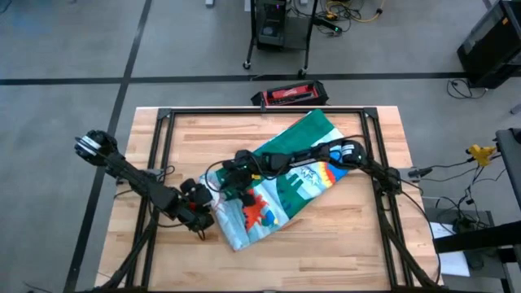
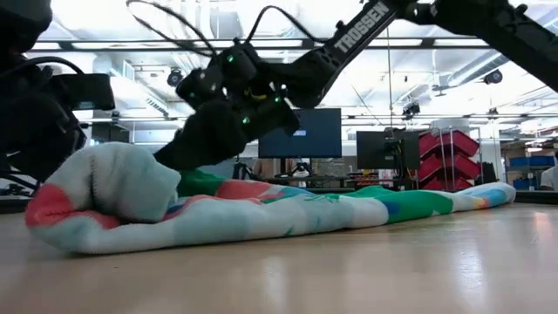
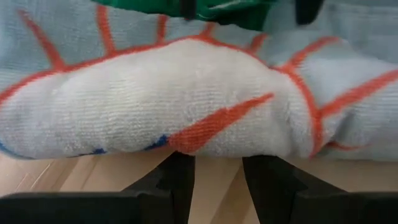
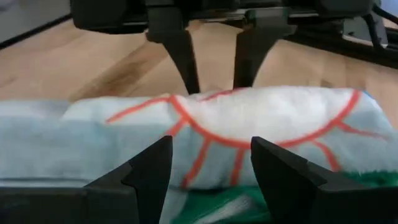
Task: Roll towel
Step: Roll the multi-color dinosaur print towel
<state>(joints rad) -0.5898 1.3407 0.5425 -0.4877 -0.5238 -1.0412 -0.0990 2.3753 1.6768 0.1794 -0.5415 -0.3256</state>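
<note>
The towel (image 1: 281,175) lies as a long folded strip slanting from the table's far right to its near left, striped dinosaur face up, with green border showing at the far end (image 1: 313,130). Its near-left end is bunched into a raised hump (image 2: 113,183) that rests on the wood. My left gripper (image 1: 207,216) is open at the hump's near-left side (image 3: 217,174). My right gripper (image 1: 230,181) is open on the hump's opposite side (image 4: 214,165), facing the left one. My left gripper's two open fingertips (image 4: 191,87) meet the hump's lower edge (image 3: 211,146) where it lies on the table. They come steeply down from the table's near left. My right gripper's open fingers (image 4: 152,168) lie against the hump's far side (image 4: 217,134), slanting down from the far right; the contact itself is hidden by the fingers.
Black frame rails run along the table's left (image 1: 163,163), right (image 1: 378,163) and far sides. A red and black case (image 1: 289,95) lies on the floor beyond the far edge. Bare wood shows at the near right (image 1: 342,236) and the far left (image 1: 203,138).
</note>
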